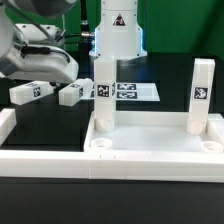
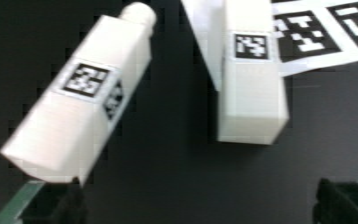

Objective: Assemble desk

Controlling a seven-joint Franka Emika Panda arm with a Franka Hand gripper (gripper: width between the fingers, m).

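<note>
The white desk top [image 1: 150,160] lies like a tray near the front. Two legs stand upright in it, one [image 1: 103,95] toward the exterior view's left and one [image 1: 200,95] toward its right. Two loose tagged legs lie on the black table, one [image 1: 30,92] beside the other [image 1: 75,94]. My gripper [image 1: 42,68] hovers above them, open. In the wrist view the same two legs [image 2: 87,95] [image 2: 247,80] lie side by side ahead of my gripper [image 2: 194,208]. Its dark fingertips [image 2: 44,200] stand wide apart with nothing between them.
The marker board [image 1: 132,92] lies flat behind the upright legs, and its corner [image 2: 318,35] shows in the wrist view. The arm's white base [image 1: 120,30] stands at the back. A white border rail [image 1: 10,125] runs along the exterior view's left.
</note>
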